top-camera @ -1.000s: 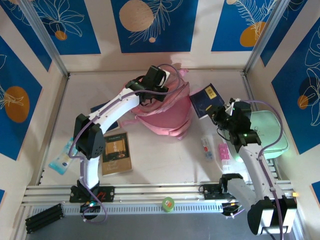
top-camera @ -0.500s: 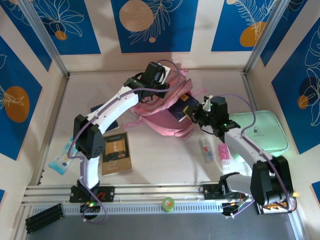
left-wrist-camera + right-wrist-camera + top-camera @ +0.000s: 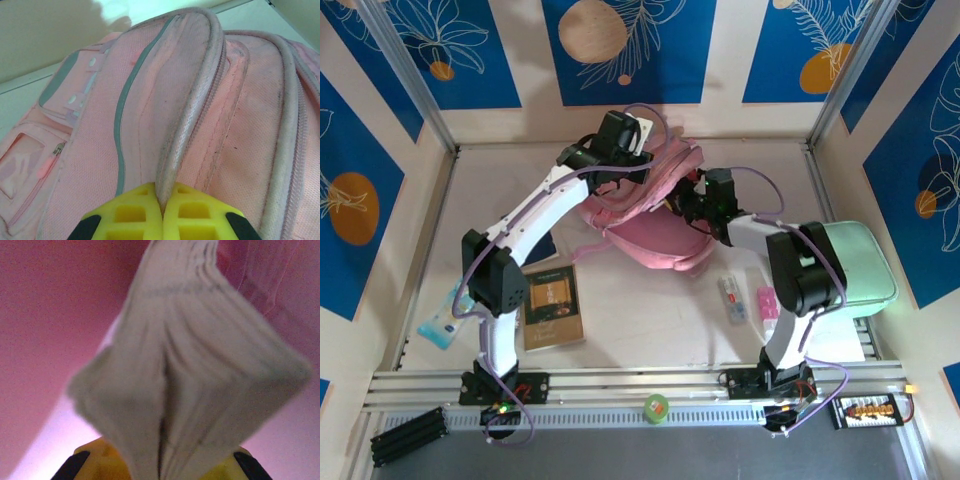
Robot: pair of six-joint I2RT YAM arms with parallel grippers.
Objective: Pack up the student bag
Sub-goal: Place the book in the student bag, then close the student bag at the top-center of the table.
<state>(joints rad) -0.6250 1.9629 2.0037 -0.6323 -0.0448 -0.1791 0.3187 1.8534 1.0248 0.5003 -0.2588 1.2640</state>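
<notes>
At the far left of the table [image 3: 650, 335] a pale blue packet [image 3: 442, 322] is lying near the edge. Just right of it a brown book [image 3: 553, 305] is lying flat beside my left arm.

Moving right, the left gripper [image 3: 162, 210] is reaching over the student bag [image 3: 655, 235], which is sitting at the far middle of the table, between my two grippers. On the left wrist view I am seeing its yellow fingers [image 3: 130, 215] pressing together on a raised piped seam of the pink fabric, so the jaws are clamping that ridge with no gap between them.

Next, the right gripper [image 3: 162, 465] is sitting at the bag's right side. Its jaws are gripping a fanned book [image 3: 190, 365], whose pages are spreading out blurred before the lens with pink fabric all around.

Further right, a small white tube [image 3: 732, 297] and a pink item [image 3: 767, 302] are lying side by side on the bare table. A mint-green case [image 3: 865, 270] is resting at the right edge, partly behind the right arm's elbow.
</notes>
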